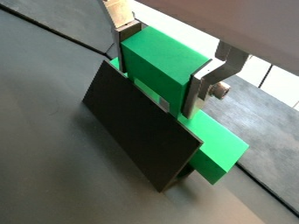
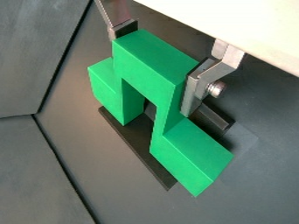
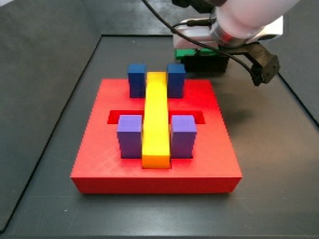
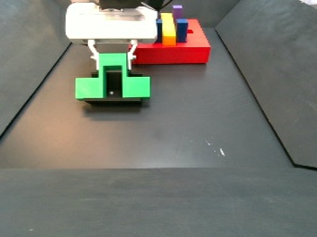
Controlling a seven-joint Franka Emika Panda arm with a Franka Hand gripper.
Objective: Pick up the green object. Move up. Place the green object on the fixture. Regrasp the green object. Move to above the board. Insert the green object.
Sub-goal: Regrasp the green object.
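Observation:
The green object [image 1: 163, 57] is an arch-shaped piece with a raised middle block and two lower legs. It rests on the black fixture [image 1: 135, 127], whose upright plate stands against one face. In both wrist views my gripper [image 2: 158, 66] is closing on the middle block, a silver finger at each side. One leg [image 2: 187, 157] sticks out past the fixture base [image 2: 131, 140]. In a side view the gripper [image 4: 113, 63] stands straight above the green object [image 4: 89, 88]. Seen from another side, the green object [image 3: 200, 63] lies behind the red board [image 3: 100, 140], mostly hidden by the arm.
The board [image 4: 186, 51] carries a long yellow bar [image 3: 156, 107], two blue blocks [image 3: 137, 79] and two purple blocks [image 3: 131, 135], with a recess [image 3: 125, 117] beside the bar. Dark floor runs to raised walls on all sides.

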